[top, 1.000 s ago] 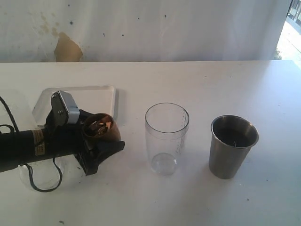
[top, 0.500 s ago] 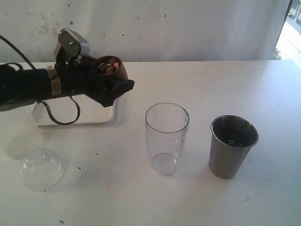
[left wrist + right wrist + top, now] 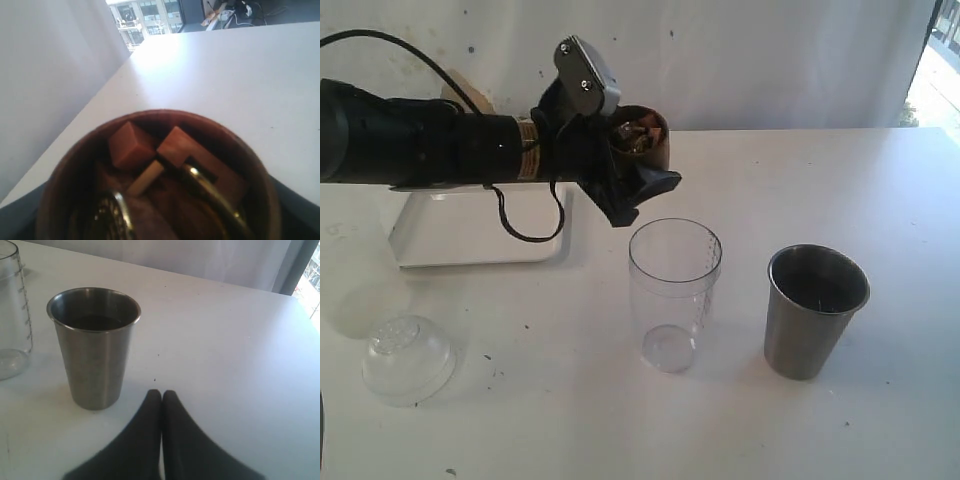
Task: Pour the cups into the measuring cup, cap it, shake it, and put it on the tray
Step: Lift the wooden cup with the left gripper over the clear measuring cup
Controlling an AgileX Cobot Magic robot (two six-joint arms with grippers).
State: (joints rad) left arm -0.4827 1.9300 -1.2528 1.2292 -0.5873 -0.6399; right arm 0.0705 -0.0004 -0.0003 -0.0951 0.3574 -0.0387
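Note:
My left gripper (image 3: 638,170) is shut on the brown wooden cup (image 3: 642,138), held in the air just above and behind the left of the clear measuring cup (image 3: 674,293). The wooden cup (image 3: 160,180) is upright and holds wooden blocks and metal rings. To the right on the table stands the steel tumbler (image 3: 814,310), also seen as the steel tumbler (image 3: 95,344) in the right wrist view. There my right gripper (image 3: 161,394) is shut and empty, near the tumbler's base. The clear dome cap (image 3: 408,358) lies at the front left. The white tray (image 3: 480,240) sits behind my left arm.
The measuring cup (image 3: 14,310) edge shows beside the steel tumbler in the right wrist view. A cable loops under the left arm (image 3: 525,225). The white wall runs along the table's far edge.
My left gripper has lifted the wooden cup higher and carried it right, from beside the tray to just above the measuring cup. The dome cap has not moved.

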